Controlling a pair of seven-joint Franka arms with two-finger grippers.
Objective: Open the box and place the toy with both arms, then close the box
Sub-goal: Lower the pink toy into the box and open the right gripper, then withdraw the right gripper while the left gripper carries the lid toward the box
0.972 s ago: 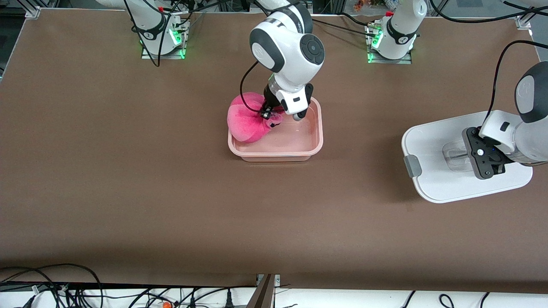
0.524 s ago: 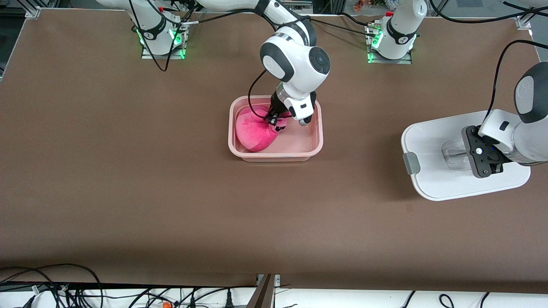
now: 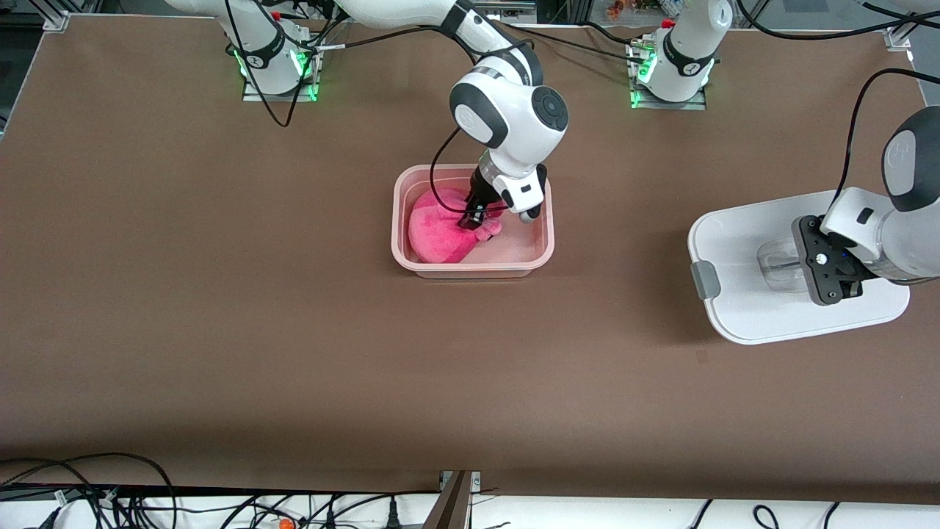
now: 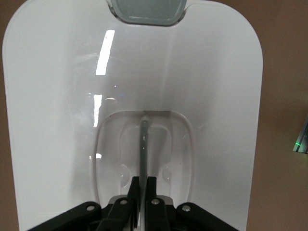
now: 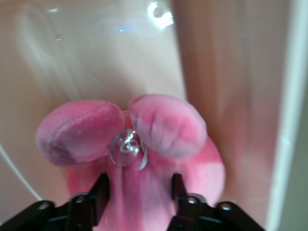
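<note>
The box's pale pink tub (image 3: 399,220) stands open at mid-table. The hot-pink toy (image 3: 435,236) lies inside it, toward the right arm's end. My right gripper (image 3: 471,220) is down in the tub over the toy. In the right wrist view its fingers (image 5: 102,192) stand apart on either side of the plush toy (image 5: 163,125), so the right gripper (image 5: 139,192) is open. The white lid (image 3: 738,235) lies at the left arm's end of the table. My left gripper (image 3: 799,269) is shut on the lid's clear handle (image 4: 143,139), with the left gripper (image 4: 143,185) pinching its thin rib.
A grey clip (image 3: 706,282) sits on the lid's edge that faces the tub; the left wrist view shows the grey clip (image 4: 147,10) too. Both arm bases and their cables line the table's edge farthest from the front camera. Brown tabletop surrounds tub and lid.
My right gripper has carried the toy from over the tub's rim down into the tub and opened its fingers. The left gripper and lid have hardly moved.
</note>
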